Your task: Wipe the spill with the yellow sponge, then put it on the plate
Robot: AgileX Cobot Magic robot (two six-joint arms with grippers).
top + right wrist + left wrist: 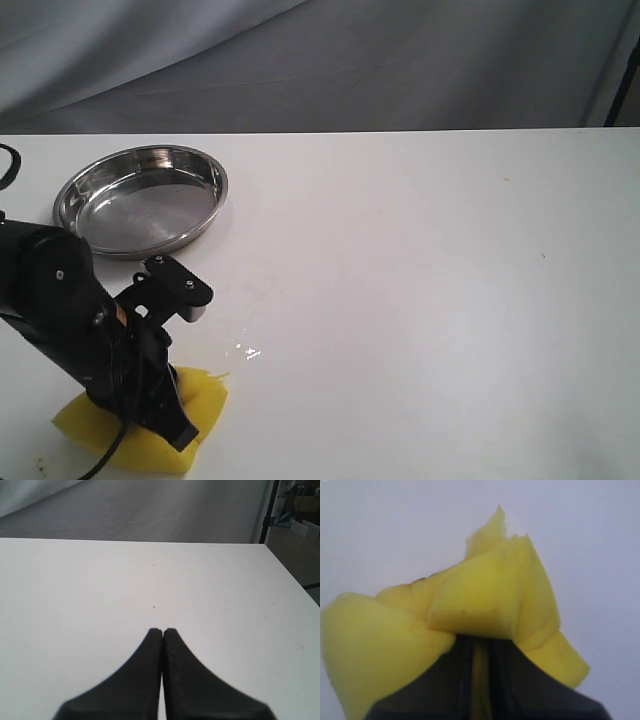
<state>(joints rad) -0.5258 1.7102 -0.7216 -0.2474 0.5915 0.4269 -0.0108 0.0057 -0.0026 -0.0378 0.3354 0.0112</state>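
Squishy, light-looking yellow sponge (205, 398) at lower left is clamped mid-body and crumpled by the left gripper (170, 425); right gripper (163, 630) is closed, empty.

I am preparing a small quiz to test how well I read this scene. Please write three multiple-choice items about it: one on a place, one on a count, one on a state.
1. In the exterior view, where is the plate relative to the yellow sponge?
A. Under it.
B. Apart from it, farther back on the table.
C. On top of it.

2. How many plates are visible?
A. One.
B. Two.
C. Three.

3. What is the state of the left tool?
A. Open over the plate.
B. Shut on nothing.
C. Shut on the yellow sponge.

Answers:
1 B, since bare table lies between the two.
2 A, since only one plate shows.
3 C, since the sponge bulges and folds where the tool pinches it.
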